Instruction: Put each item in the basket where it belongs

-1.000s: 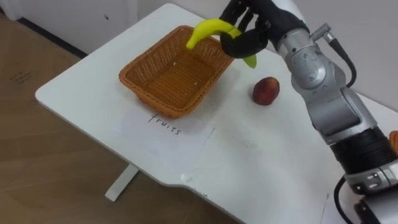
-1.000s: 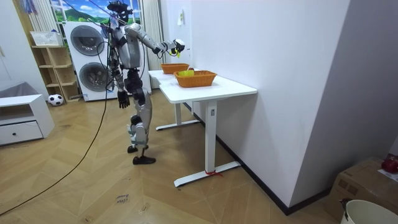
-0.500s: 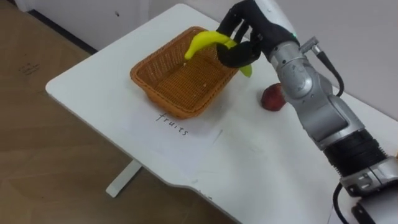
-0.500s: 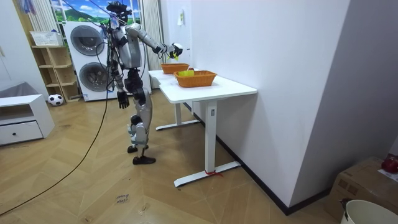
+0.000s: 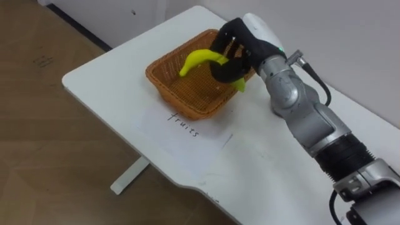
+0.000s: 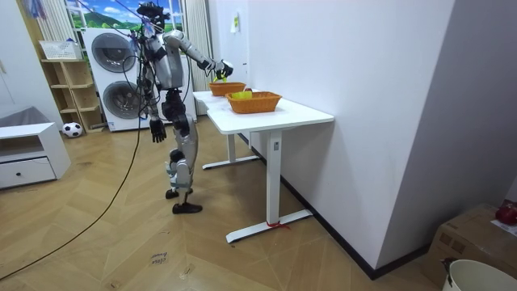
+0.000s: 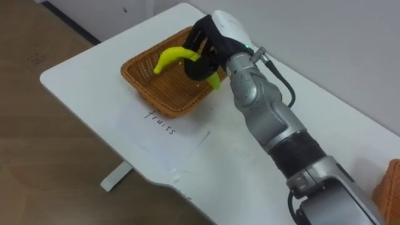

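Since a second before, the right hand (image 5: 236, 50) had carried the banana (image 5: 199, 58) from above the basket's far corner to a lower spot over its inside; the head camera's own view had shifted as well. Fingers and thumb were curled round the banana's middle, pinching it. The yellow end stuck out from the hand toward the robot's left, and the greenish tip poked out beneath the hand on the other side. Directly under hand and fruit sat the orange wicker basket (image 5: 164, 80); whether the banana touched the weave could not be told. Nearer the robot than the hand, against the basket's near rim, a sheet of paper (image 5: 187, 128) with a handwritten word lay flat on the white desk (image 5: 106, 72). A second wicker basket (image 7: 390, 187) showed well off to the hand's right. In the room view the robot stood upright at the desk's end, right arm reaching over it. The left hand (image 6: 157, 129) hung by its thigh, too small to tell how its fingers stood.
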`<state>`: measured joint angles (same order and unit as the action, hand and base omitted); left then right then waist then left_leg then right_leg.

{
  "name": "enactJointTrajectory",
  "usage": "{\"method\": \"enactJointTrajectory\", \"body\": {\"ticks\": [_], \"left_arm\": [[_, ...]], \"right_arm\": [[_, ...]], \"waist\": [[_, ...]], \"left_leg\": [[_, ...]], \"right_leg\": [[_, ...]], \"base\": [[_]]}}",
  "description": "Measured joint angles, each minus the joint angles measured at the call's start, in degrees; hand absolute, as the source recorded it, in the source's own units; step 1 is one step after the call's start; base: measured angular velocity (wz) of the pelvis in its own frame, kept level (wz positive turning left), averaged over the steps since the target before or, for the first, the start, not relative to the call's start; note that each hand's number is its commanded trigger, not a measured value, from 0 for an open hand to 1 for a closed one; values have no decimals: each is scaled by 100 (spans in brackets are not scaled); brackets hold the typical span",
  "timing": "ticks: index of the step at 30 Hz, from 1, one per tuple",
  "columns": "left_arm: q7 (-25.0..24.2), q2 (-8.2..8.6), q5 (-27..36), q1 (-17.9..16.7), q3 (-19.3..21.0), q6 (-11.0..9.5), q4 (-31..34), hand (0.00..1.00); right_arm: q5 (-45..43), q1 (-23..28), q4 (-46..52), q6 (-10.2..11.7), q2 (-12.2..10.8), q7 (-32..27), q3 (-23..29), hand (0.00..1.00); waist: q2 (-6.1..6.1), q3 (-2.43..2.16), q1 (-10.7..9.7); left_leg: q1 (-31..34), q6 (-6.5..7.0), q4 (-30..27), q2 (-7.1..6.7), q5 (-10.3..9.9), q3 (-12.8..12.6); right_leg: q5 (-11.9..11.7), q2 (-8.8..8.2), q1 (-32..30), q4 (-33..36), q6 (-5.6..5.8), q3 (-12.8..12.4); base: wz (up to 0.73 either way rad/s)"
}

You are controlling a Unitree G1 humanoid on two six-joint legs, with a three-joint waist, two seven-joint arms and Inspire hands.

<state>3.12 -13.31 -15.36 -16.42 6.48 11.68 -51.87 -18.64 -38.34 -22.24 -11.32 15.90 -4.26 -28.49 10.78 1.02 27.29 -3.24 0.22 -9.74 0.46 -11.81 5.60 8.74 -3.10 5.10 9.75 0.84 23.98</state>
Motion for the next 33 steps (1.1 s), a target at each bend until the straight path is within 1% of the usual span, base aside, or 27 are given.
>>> {"method": "enactJointTrajectory", "body": {"ticks": [3, 6, 9, 11, 12, 13, 14, 16, 20, 33], "left_arm": [[-37, -30, 0, 4, 13, -1, -19, 0], [-83, -71, -5, 4, 13, -2, 18, 0], [-128, -88, -6, 5, 13, -2, 24, 0], [-158, -88, -14, 17, 12, -2, 23, 0], [-159, -88, -16, 19, 11, -2, 28, 0], [-158, -91, -15, 18, 11, -5, 37, 0], [-158, -99, -14, 17, 10, -5, 48, 0], [-160, -100, -14, 16, 9, -5, 52, 0], [-157, -98, -13, 14, 6, -14, 57, 0], [-189, -97, -13, 11, 7, -32, 29, 0]], "right_arm": [[-25, 0, -5, 0, -1, 0, -6, 100], [-186, 1, -13, 0, -7, 0, -17, 100], [-242, 1, -36, 0, -30, 8, -80, 100], [-357, 2, -36, -1, -32, 53, -188, 69], [-402, 2, -36, -1, -35, 76, -196, 30], [-441, 2, -36, -1, -37, 78, -199, 4], [-468, 2, -36, -1, -36, 76, -199, 0], [-467, 2, -36, 0, -36, 76, -199, 0], [-465, 2, -37, 7, -40, 77, -199, 0], [-458, 2, -169, 52, -42, 77, -199, 0]], "waist": [[-4, 17, 15], [13, 51, 14], [12, 56, 19], [15, 53, 56], [15, 53, 64], [18, 51, 79], [28, 44, 89], [40, 35, 121], [41, 34, 146], [42, 34, 144]], "left_leg": [[13, 1, 17, -1, -1, 4], [57, 2, 11, -1, -2, 21], [65, 2, 15, 0, -2, 35], [70, 2, 14, 3, -2, 29], [70, 2, 12, 3, -2, 34], [72, 3, 10, 2, -1, 50], [75, 3, 9, 3, -1, 69], [75, 3, 12, 7, -1, 74], [78, 3, 15, 4, -1, 92], [75, 3, 11, 5, -1, 90]], "right_leg": [[0, 3, -1, -2, 1, 19], [0, 8, -26, -11, 0, 30], [0, 9, -34, -12, 0, 40], [0, 12, -47, -18, 0, 44], [0, 12, -48, -19, 0, 47], [0, 12, -47, -19, 0, 63], [0, 12, -45, -18, 0, 97], [0, 13, -45, -20, 1, 122], [0, 10, -38, -19, 0, 132], [1, 12, -33, -19, 1, 128]], "base": [[0], [1], [1], [0], [0], [8], [8], [5], [2], [0]]}}
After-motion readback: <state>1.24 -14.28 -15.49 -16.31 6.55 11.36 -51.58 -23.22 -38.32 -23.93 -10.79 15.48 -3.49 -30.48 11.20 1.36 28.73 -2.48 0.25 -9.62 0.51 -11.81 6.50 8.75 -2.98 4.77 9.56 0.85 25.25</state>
